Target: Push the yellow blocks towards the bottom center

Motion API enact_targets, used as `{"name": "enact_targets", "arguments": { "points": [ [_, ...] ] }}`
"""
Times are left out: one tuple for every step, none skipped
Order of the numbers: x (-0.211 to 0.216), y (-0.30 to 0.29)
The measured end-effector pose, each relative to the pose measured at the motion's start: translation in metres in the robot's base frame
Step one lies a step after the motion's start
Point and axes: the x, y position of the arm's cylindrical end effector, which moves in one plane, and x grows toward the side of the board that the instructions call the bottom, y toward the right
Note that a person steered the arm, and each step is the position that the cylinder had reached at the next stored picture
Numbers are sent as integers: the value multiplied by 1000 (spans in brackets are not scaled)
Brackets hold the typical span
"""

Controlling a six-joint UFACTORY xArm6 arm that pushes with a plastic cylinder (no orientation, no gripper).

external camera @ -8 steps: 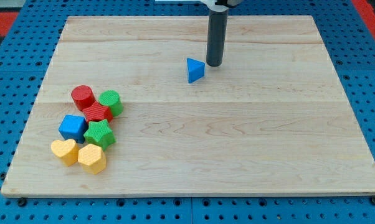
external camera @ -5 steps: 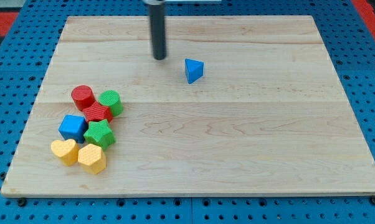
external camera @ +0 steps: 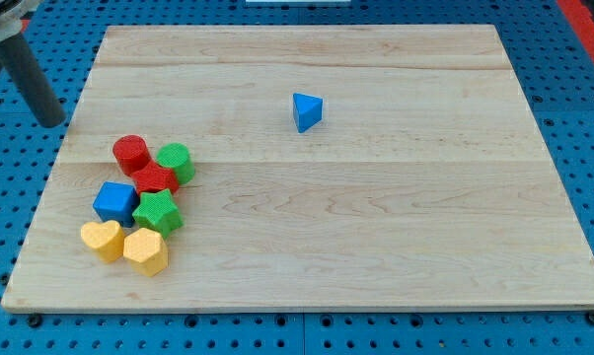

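Two yellow blocks lie at the board's lower left: a yellow heart [external camera: 103, 239] and a yellow hexagon-like block [external camera: 145, 250], touching each other. Above them sit a blue cube [external camera: 114, 201], a green star [external camera: 158, 211], a red block [external camera: 155, 178], a red cylinder [external camera: 131, 153] and a green cylinder [external camera: 175, 160], all in one cluster. My tip [external camera: 52, 122] is at the view's far left, just off the board's left edge, above and left of the cluster, touching no block.
A blue triangular block [external camera: 307, 110] lies alone near the board's upper middle. The wooden board [external camera: 376, 217] rests on a blue pegboard [external camera: 593, 148].
My tip has swept left from beside the blue triangle, across the top of the board, to beyond the left edge. The blue triangle shifted slightly left early on. The cluster has not moved.
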Motion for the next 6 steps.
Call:
{"name": "enact_targets", "arguments": {
  "points": [
    [55, 15],
    [119, 15],
    [175, 11],
    [171, 43],
    [149, 76],
    [137, 121]
  ]
}}
